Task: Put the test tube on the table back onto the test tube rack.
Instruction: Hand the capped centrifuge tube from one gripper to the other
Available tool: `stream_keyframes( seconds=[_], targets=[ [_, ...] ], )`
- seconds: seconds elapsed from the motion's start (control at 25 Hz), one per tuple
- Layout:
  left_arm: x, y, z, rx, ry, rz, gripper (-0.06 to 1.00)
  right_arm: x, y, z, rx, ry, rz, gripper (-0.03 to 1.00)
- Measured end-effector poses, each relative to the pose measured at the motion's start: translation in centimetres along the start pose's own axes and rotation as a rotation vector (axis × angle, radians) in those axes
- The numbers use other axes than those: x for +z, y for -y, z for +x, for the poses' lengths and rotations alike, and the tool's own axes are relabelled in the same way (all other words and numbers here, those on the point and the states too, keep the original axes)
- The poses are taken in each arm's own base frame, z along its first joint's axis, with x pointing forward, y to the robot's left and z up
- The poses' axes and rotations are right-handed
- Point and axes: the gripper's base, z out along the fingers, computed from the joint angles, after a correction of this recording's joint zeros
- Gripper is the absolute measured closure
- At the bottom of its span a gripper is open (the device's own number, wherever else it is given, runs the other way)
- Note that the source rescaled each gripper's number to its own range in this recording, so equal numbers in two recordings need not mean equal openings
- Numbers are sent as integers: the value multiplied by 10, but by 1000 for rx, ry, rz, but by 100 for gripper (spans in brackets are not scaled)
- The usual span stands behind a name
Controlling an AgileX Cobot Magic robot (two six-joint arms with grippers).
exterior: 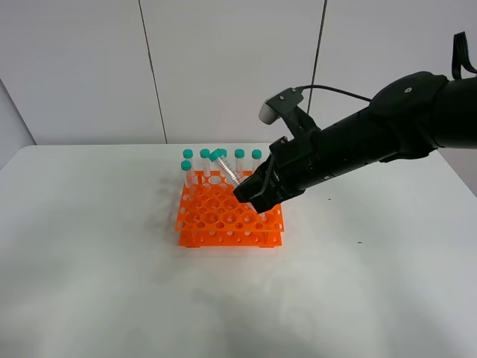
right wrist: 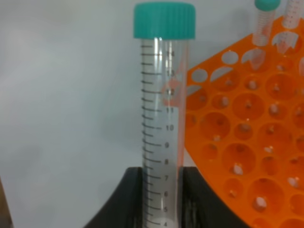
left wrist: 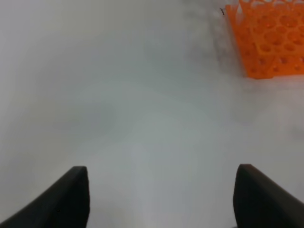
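Observation:
The orange test tube rack (exterior: 227,218) stands mid-table with several teal-capped tubes (exterior: 239,160) upright along its back row. My right gripper (exterior: 252,195) is shut on the test tube (exterior: 224,168), holding it tilted above the rack, cap pointing up and to the left. In the right wrist view the tube (right wrist: 164,114) stands between my black fingers (right wrist: 128,199), its lower end hidden, with the rack (right wrist: 247,142) beside it. My left gripper (left wrist: 161,197) is open and empty, well above the white table (left wrist: 118,95); a corner of the rack (left wrist: 268,42) shows there. The left arm is out of the exterior view.
The white table (exterior: 97,268) spreads wide around the rack. A grey panelled wall (exterior: 223,67) stands behind it. The right arm (exterior: 387,127) reaches in from the right, over the rack's right side.

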Motion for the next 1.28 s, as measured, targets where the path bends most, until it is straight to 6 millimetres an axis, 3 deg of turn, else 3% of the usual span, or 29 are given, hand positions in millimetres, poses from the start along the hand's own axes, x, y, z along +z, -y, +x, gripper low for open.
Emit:
stream_keyframes(
  seconds=[0.12, 0.28, 0.4, 0.64, 0.8, 0.92, 1.08, 1.28],
  targets=[
    [-10, 2, -15, -37, 43, 18, -3, 0, -1, 0, 0, -5, -13, 95],
    [-12, 11, -64, -80, 54, 113, -3, -1, -3, 0, 0, -3, -21, 95],
    [10, 17, -102, -80, 52, 190, -3, -5, -4, -2, -7, 7, -18, 95],
    [89, 34, -151, -140, 11, 431, -3, -10, -6, -5, -14, 22, -15, 95],
    [139, 45, -166, -192, 10, 614, -3, -11, -7, -5, -16, 25, -14, 95],
    [165, 52, -173, -273, 39, 745, -3, -11, -7, -6, -19, 28, -14, 95],
    [185, 56, -179, -369, 92, 870, -3, -11, -7, -6, -19, 28, -14, 95],
    [201, 59, -177, -408, 69, 899, -3, -12, -12, -6, -4, 32, -66, 95]
  ],
)
